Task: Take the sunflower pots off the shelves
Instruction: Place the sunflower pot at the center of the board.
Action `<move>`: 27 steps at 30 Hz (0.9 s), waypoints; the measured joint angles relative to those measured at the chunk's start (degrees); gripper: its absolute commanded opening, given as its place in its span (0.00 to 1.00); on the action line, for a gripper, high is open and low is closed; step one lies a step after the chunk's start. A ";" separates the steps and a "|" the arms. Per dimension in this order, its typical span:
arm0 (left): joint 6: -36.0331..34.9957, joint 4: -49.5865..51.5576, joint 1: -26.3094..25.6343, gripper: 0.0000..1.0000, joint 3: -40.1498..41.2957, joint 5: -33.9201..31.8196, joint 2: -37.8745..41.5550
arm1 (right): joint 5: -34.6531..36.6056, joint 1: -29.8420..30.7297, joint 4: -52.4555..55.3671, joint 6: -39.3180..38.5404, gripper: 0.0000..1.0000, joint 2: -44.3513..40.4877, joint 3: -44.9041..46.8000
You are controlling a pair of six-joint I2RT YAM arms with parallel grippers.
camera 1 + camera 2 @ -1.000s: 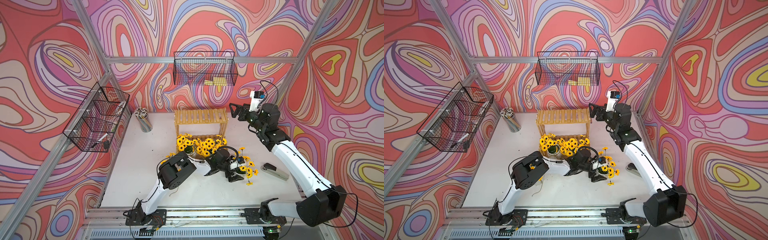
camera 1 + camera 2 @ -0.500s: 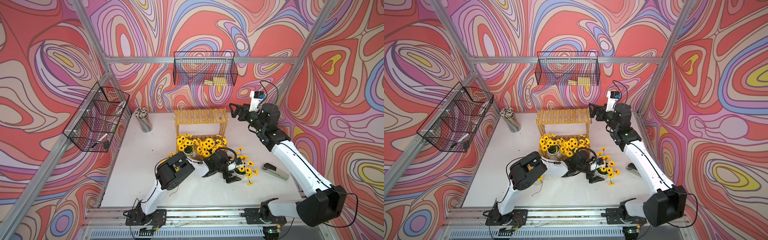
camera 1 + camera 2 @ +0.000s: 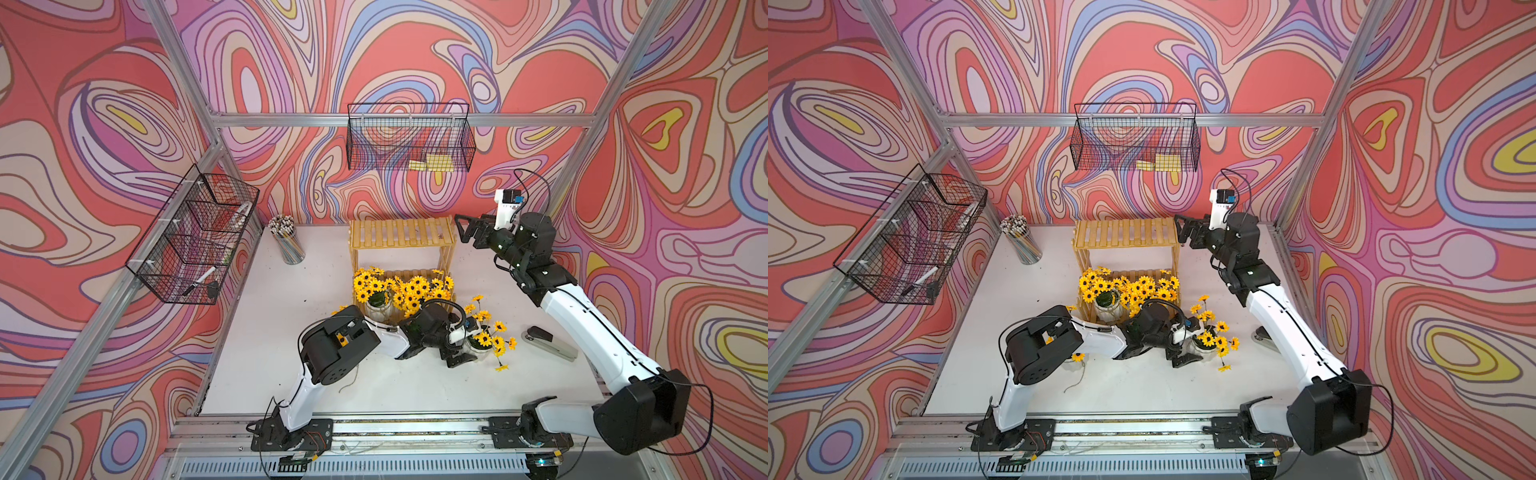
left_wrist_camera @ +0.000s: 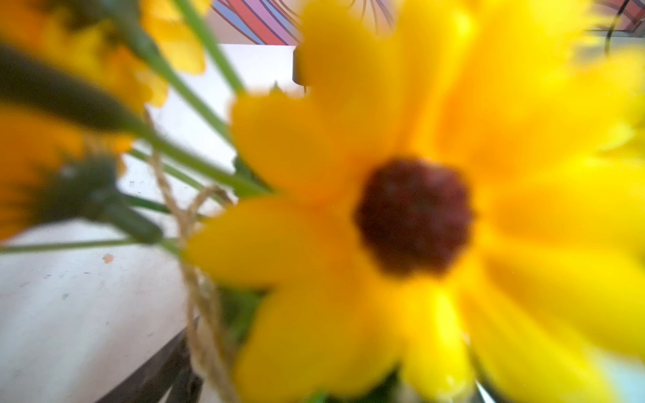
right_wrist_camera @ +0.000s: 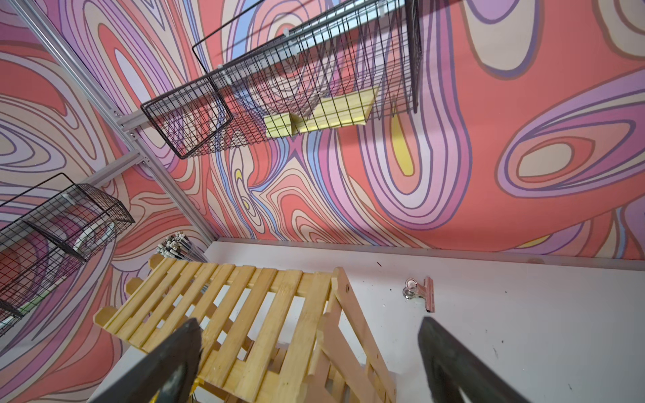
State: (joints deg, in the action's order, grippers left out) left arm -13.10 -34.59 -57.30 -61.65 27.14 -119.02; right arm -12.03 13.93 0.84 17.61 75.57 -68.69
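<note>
The shelves (image 3: 401,237) stand at the back of the table, top tier bare. Two sunflower pots (image 3: 377,308) (image 3: 417,291) sit on the lower tier. A third sunflower pot (image 3: 485,340) stands on the table to the right, with my left gripper (image 3: 460,356) open low at its base; I cannot tell if the fingers touch it. Its bloom (image 4: 412,216) fills the left wrist view and hides the jaws. A yellow bloom (image 3: 1077,356) peeks from under my left elbow. My right gripper (image 3: 466,231) (image 5: 309,324) hangs open and empty beside the top tier's right end.
A clear cup of pencils (image 3: 286,243) stands at the back left. A stapler (image 3: 548,343) lies at the right, and a binder clip (image 5: 420,291) behind the shelves. Black wire baskets hang on the back wall (image 3: 409,139) and left wall (image 3: 195,245). Loose twine (image 3: 349,382) lies near the front.
My left arm's elbow has drifted left and toward the front, drawing the gripper slightly back from the pot on the table. The right arm has lowered slightly.
</note>
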 measured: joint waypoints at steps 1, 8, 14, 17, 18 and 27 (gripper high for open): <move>-0.07 -0.02 0.00 1.00 0.09 -0.09 0.55 | -0.09 0.00 0.00 -0.04 0.98 -0.17 0.39; -0.24 -1.36 0.00 1.00 1.14 -0.17 3.28 | -1.11 0.00 -0.46 -0.70 0.98 -2.40 0.79; -0.66 -1.68 0.00 1.00 4.35 -0.17 7.04 | -1.62 0.00 -1.33 -1.44 0.98 -3.45 1.53; -1.25 -1.44 0.00 1.00 5.60 -0.04 9.22 | -1.84 0.00 -1.22 -1.75 0.98 -3.45 1.99; -1.44 -1.31 0.00 1.00 5.95 0.11 10.03 | -1.86 0.00 -1.22 -1.90 0.98 -3.48 2.10; -2.36 -0.72 0.00 1.00 11.26 -0.26 18.38 | -3.41 0.00 -0.83 -2.80 0.98 -3.48 2.27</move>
State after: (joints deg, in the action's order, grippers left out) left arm -15.46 -35.31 -57.30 -50.39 26.87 -100.64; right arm -15.44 13.93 0.01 14.81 72.10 -66.41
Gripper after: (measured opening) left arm 0.996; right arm 0.982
